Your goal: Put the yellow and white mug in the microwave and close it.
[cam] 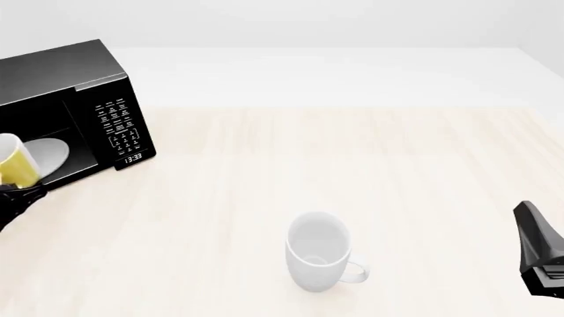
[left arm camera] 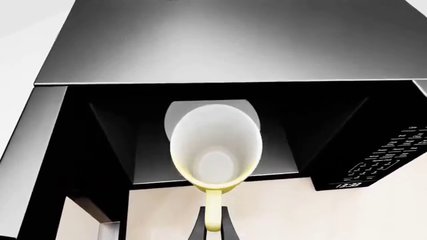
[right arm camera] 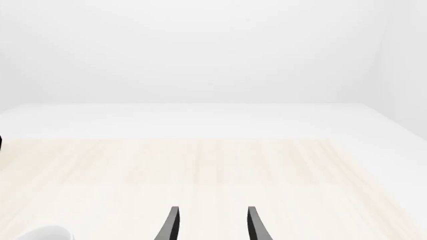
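Pinching the yellow handle, your left gripper (left arm camera: 212,227) holds the small yellow and white mug (left arm camera: 215,150) before the black box-shaped microwave's (left arm camera: 220,45) open cavity. Front view: large white mug (cam: 319,259) stands mid light wooden tabletop (cam: 352,165). Right wrist: your right gripper (right arm camera: 211,222) hangs spread, empty.
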Action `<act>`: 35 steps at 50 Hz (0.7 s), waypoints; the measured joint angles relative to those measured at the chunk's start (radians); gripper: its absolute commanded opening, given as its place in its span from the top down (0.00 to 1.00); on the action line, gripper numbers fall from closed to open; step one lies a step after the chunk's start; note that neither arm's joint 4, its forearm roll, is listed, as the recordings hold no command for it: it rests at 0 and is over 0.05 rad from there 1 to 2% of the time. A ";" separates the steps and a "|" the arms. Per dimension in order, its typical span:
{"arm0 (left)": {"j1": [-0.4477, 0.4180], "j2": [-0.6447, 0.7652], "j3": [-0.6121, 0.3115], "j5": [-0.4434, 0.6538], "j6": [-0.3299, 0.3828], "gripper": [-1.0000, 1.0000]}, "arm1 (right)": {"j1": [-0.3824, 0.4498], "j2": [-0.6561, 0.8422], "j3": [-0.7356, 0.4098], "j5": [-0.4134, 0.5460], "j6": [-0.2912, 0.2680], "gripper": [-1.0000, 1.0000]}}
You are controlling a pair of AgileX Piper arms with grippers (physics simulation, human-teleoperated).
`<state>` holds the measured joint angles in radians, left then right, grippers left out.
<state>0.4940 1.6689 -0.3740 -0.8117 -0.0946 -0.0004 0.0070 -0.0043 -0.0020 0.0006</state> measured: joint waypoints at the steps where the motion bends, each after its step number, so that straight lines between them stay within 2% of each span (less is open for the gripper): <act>1: 0.001 0.002 -0.004 0.002 -0.002 1.00 | 0.000 0.000 0.000 0.000 0.000 0.00; 35: 0.004 0.061 -0.155 0.083 -0.055 1.00 | 0.000 0.000 0.000 0.000 0.000 0.00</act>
<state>0.4983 1.7302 -0.5293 -0.7287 -0.1494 -0.0004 0.0070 -0.0043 -0.0020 0.0006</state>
